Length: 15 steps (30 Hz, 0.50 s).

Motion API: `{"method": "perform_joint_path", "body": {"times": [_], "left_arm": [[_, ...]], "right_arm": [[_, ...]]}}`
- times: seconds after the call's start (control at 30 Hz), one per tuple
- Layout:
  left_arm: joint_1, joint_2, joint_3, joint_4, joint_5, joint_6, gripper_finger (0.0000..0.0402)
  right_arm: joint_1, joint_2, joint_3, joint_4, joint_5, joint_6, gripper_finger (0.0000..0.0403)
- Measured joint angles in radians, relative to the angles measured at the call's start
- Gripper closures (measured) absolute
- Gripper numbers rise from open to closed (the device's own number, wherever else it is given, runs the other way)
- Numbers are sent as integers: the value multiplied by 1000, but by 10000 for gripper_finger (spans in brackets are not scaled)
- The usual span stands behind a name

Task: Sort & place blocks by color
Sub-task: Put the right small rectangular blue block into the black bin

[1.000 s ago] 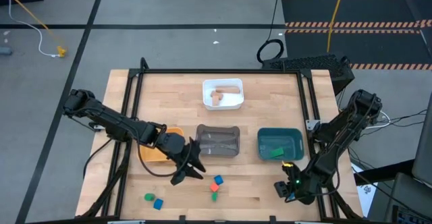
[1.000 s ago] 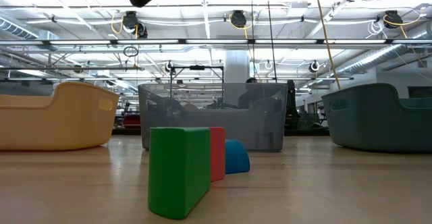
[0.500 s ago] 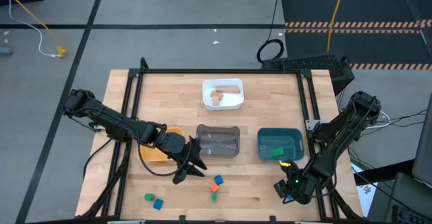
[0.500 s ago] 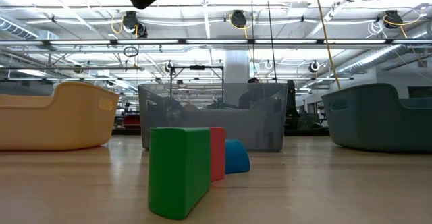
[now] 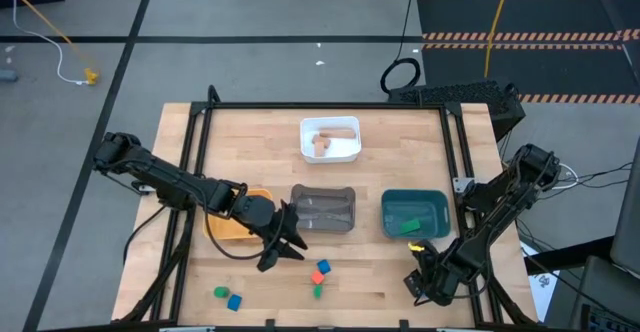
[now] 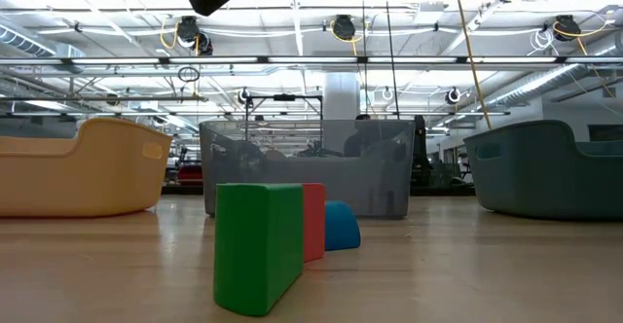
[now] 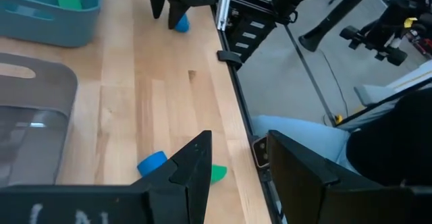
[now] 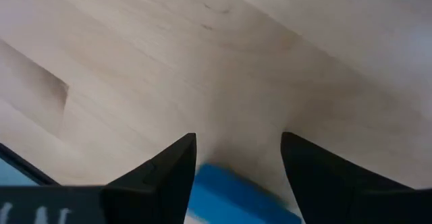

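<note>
While the left gripper is hovering with open fingers at ten o'clock from the red block, the right gripper is sitting low on the bench, open fingers around a blue block.

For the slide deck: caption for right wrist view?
Right claw open, straddling a blue block on the wooden table.
</note>
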Motion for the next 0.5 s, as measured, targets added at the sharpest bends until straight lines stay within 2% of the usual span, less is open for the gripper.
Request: {"method": "perform_joint_path", "body": {"times": [0.33,0.5], "left_arm": [[5,0,0,1,-9,-17,259],[6,0,0,1,-95,-22,259]], "right_arm": [[8,-58,0,76,-56,-76,193],[9,-92,1,61,-57,-204,193]]}}
